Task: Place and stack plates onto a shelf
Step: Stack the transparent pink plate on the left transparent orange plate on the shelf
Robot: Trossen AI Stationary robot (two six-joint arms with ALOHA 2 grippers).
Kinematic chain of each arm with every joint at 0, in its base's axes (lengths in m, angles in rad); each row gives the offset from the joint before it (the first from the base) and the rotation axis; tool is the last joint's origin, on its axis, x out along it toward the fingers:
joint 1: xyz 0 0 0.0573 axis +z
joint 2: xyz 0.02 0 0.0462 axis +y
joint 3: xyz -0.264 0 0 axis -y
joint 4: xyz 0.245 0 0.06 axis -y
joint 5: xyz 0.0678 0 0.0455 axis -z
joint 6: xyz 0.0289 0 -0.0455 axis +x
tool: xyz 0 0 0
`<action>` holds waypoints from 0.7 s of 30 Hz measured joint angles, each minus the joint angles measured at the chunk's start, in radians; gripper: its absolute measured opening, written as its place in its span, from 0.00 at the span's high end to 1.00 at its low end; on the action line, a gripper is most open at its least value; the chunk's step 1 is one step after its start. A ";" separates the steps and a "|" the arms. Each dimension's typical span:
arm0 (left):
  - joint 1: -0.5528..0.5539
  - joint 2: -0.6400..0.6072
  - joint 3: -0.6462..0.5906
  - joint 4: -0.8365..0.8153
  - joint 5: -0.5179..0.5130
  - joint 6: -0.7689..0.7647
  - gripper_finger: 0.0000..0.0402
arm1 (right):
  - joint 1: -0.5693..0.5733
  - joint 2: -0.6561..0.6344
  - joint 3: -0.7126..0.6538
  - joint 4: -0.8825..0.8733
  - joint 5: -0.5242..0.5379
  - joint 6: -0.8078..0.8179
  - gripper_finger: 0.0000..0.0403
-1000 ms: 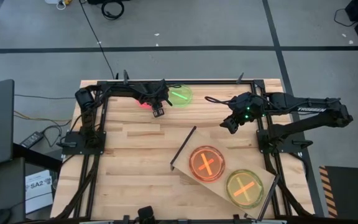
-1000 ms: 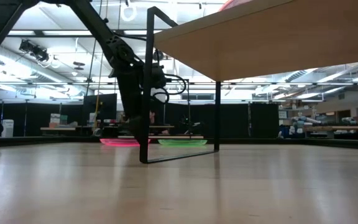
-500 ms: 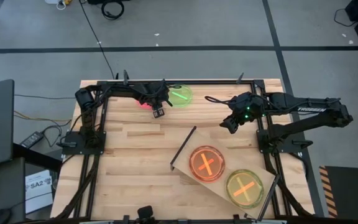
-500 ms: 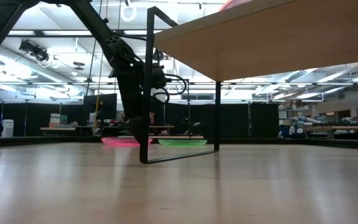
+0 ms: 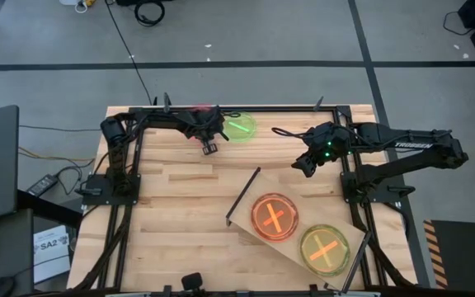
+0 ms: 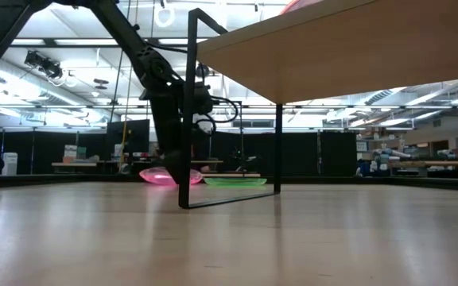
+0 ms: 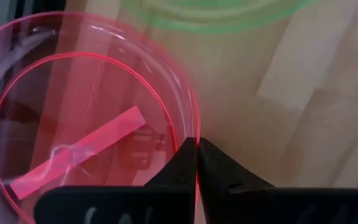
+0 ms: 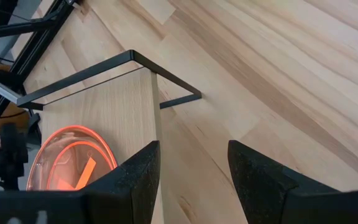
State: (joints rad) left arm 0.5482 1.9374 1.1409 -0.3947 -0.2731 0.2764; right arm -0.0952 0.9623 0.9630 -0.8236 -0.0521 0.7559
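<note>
A plank tabletop lies under me, with grey floor around it and a big dim hall beyond its far edge. My left gripper is at the far left of the table, its fingers pinched together on the rim of the pink plate, which is tilted up off the wood. The green plate lies flat just to its right, at the far edge. My right gripper hangs over the right half of the table with its fingers spread apart and nothing between them. The shelf stands slantwise at the near right, carrying an orange plate and a yellow-green plate side by side.
</note>
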 joint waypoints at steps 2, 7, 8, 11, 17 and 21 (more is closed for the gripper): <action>-0.002 0.001 0.010 -0.029 -0.020 0.000 0.98 | 0.000 0.000 0.000 0.000 0.000 0.000 0.52; -0.013 0.002 0.060 -0.124 -0.041 0.000 0.98 | 0.000 0.000 0.000 0.000 0.000 0.000 0.52; -0.015 0.002 0.071 -0.137 -0.046 0.002 0.98 | 0.000 0.000 0.000 0.000 0.000 0.000 0.52; -0.024 0.002 0.105 -0.185 -0.049 0.009 0.98 | 0.000 0.000 0.000 0.000 0.000 0.000 0.52; -0.049 0.002 0.184 -0.247 -0.052 0.023 0.99 | 0.000 0.000 0.000 0.000 0.000 0.000 0.52; -0.073 0.001 0.239 -0.277 -0.065 0.024 0.99 | 0.000 0.000 0.000 0.000 0.000 0.000 0.52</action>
State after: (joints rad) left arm 0.4755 1.9388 1.3804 -0.6721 -0.3381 0.3007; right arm -0.0952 0.9623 0.9630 -0.8238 -0.0525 0.7559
